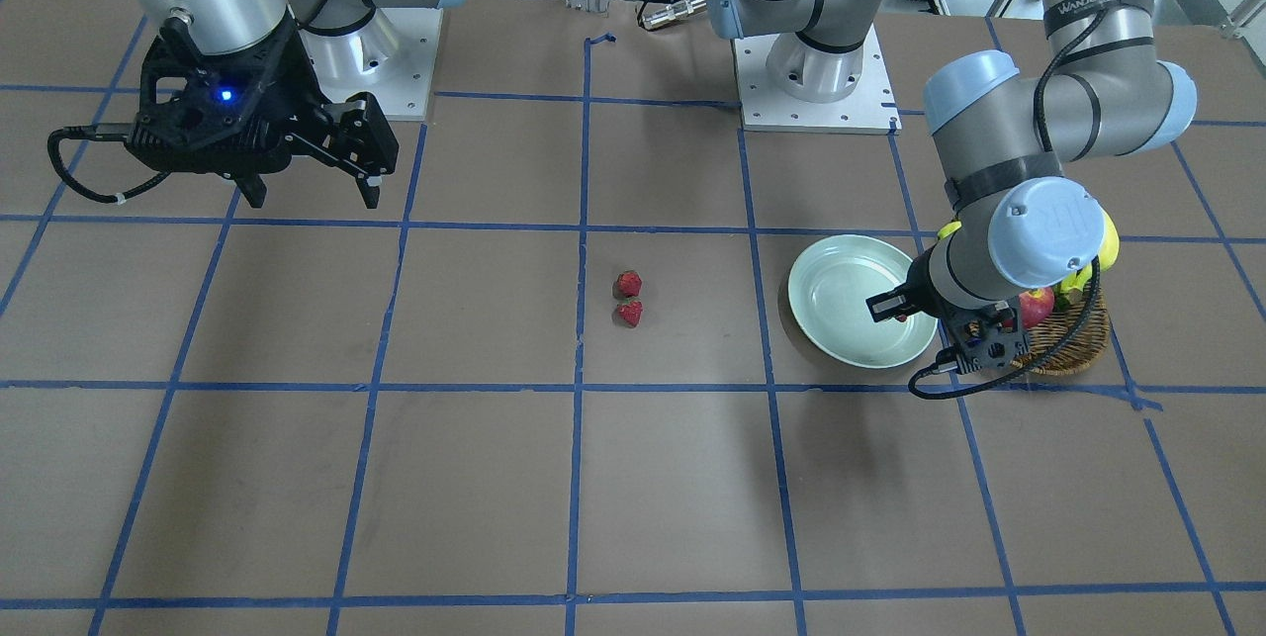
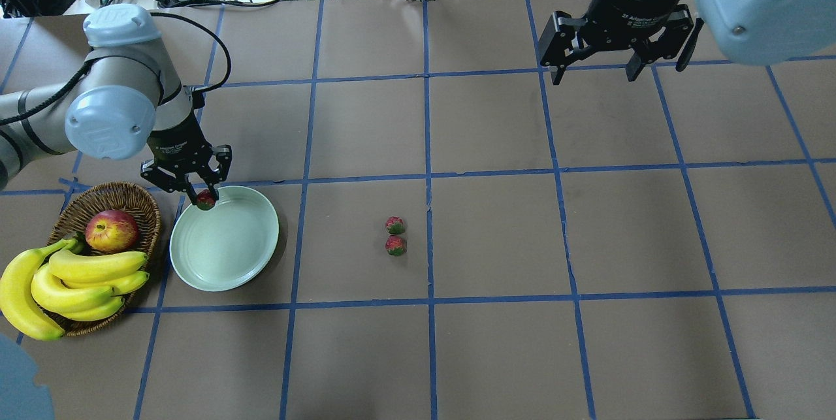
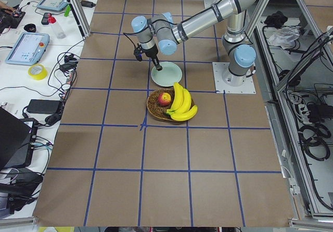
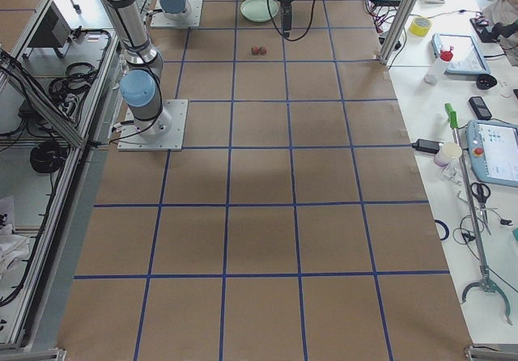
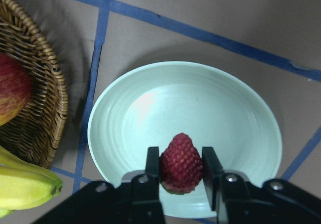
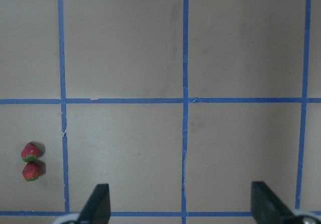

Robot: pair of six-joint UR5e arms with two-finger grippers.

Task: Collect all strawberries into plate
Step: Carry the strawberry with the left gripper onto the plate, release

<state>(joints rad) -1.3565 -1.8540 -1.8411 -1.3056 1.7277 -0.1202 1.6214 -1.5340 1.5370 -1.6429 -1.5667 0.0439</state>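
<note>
Brown paper-topped table (image 2: 496,119), blue tape grid. Fingers (image 5: 152,166) of left gripper (image 5: 181,170) pinched narrow on one small red speckled strawberry (image 5: 180,158), over the near inner edge of the round pale mint-blue glossy plate (image 5: 235,118); contact with it not clear. Just beside the plate, brown woven wicker basket (image 2: 130,193) holding red-yellow apple (image 2: 112,230) and yellow bananas (image 2: 78,276). Two more strawberries, one (image 2: 395,225) touching the other (image 2: 395,245), near table centre, well apart from the plate. Right gripper (image 6: 181,206) spread wide, holding nothing, raised. Black strap (image 1: 1093,1) on left arm lettered "WANUSED", rest cut off. Print on right gripper body too blurred to read.
</note>
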